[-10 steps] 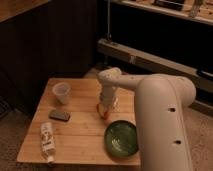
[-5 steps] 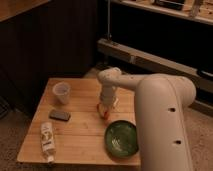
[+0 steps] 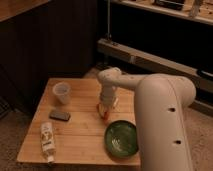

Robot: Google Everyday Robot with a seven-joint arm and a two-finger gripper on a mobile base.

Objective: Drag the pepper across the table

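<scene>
The gripper (image 3: 105, 108) was lowered onto the table (image 3: 85, 130) right at the pepper (image 3: 105, 114) — a placement that suited dragging rather than lifting — though whether it pinched the pepper could not be told. The pepper lay near the table's middle, just above the one green plate (image 3: 121, 139). Also there: one cup (image 3: 61, 93), one dark flat object (image 3: 59, 115), one bottle (image 3: 47, 141).

The gripper (image 3: 105, 108) points down at the middle of the table (image 3: 85, 137), right at the pepper (image 3: 106, 114) — a small red-orange sliver showing just under it. The green plate (image 3: 121, 139) lies close by, toward the near right edge. On the left half sit a pale cup (image 3: 61, 93), a dark flat object (image 3: 59, 115) and a lying tube (image 3: 47, 141) — all well apart from the pepper.
</scene>
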